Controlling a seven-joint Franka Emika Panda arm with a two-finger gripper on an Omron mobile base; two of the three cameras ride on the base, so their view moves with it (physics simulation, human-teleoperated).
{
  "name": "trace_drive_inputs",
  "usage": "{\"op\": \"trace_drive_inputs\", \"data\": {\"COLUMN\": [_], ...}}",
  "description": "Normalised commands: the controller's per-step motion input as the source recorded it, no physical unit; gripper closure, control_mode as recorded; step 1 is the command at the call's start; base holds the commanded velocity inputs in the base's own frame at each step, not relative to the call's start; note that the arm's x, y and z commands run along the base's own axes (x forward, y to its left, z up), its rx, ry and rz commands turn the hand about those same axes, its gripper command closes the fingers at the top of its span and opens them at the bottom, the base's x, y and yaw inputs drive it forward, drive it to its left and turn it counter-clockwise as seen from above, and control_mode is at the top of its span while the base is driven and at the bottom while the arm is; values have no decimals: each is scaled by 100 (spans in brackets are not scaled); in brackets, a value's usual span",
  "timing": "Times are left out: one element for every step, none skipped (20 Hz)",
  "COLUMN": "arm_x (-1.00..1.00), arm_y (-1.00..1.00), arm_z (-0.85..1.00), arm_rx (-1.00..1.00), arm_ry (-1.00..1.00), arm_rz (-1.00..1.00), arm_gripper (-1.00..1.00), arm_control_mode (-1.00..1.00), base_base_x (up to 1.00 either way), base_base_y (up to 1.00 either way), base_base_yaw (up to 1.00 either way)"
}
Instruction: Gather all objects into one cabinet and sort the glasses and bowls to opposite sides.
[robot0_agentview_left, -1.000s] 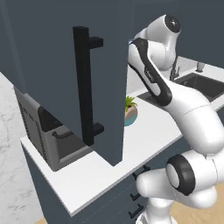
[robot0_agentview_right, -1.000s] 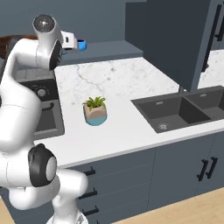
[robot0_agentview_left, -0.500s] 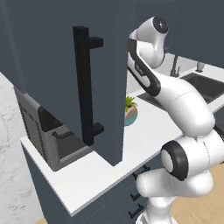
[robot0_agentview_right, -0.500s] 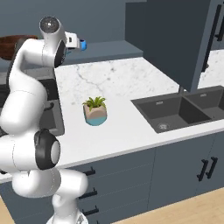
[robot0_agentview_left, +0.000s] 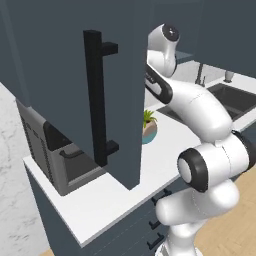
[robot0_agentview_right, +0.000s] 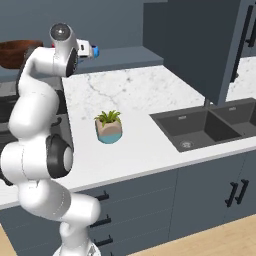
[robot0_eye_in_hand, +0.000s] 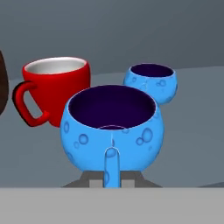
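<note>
My gripper (robot0_agentview_right: 93, 50) is clamped on a glossy blue cup (robot0_eye_in_hand: 112, 131), its handle (robot0_eye_in_hand: 112, 165) showing over its near wall. Just behind it in the hand view stand a red cup (robot0_eye_in_hand: 54, 89) with its handle towards the left and a second blue cup (robot0_eye_in_hand: 151, 81), close together but not touching as far as I can see. A dark brown edge is cut off at the far left. From the right base view the wooden bowl (robot0_agentview_right: 19, 52) sits on the shelf to the left of the arm. The open cabinet door (robot0_agentview_left: 85, 90) with its black bar handle (robot0_agentview_left: 97, 97) hides the shelf in the left base view. Below, a potted plant (robot0_agentview_right: 109, 127) stands on the marble counter (robot0_agentview_right: 150, 95) near the sink (robot0_agentview_right: 210, 125), and the toaster oven (robot0_agentview_left: 55, 155) is partly covered by the door.
</note>
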Motion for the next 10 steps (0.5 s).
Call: {"op": "trace_drive_inputs", "data": {"arm_x": [39,36,36,35,36,36,38,38,38,39], "arm_y": [16,16,14,14,14,14,14,13,11,10], "arm_z": [-24,-19,-15,-12,-11,-9,-7,-7,-5,-6], "arm_rx": [-3,-3,-2,-2,-2,-2,-2,-1,-1,-1], "arm_ry": [0,0,0,0,0,0,0,0,0,0], "arm_rz": [-1,-1,-1,-1,-2,-2,-2,-1,-1,-1], "arm_gripper": [100,100,100,100,100,100,100,100,100,100], "arm_control_mode": [-100,-100,-100,-100,-100,-100,-100,-100,-100,-100], "base_base_x": [0,0,0,0,0,0,0,0,0,0], "base_base_y": [0,0,0,0,0,0,0,0,0,0], "base_base_yaw": [0,0,0,0,0,0,0,0,0,0]}}
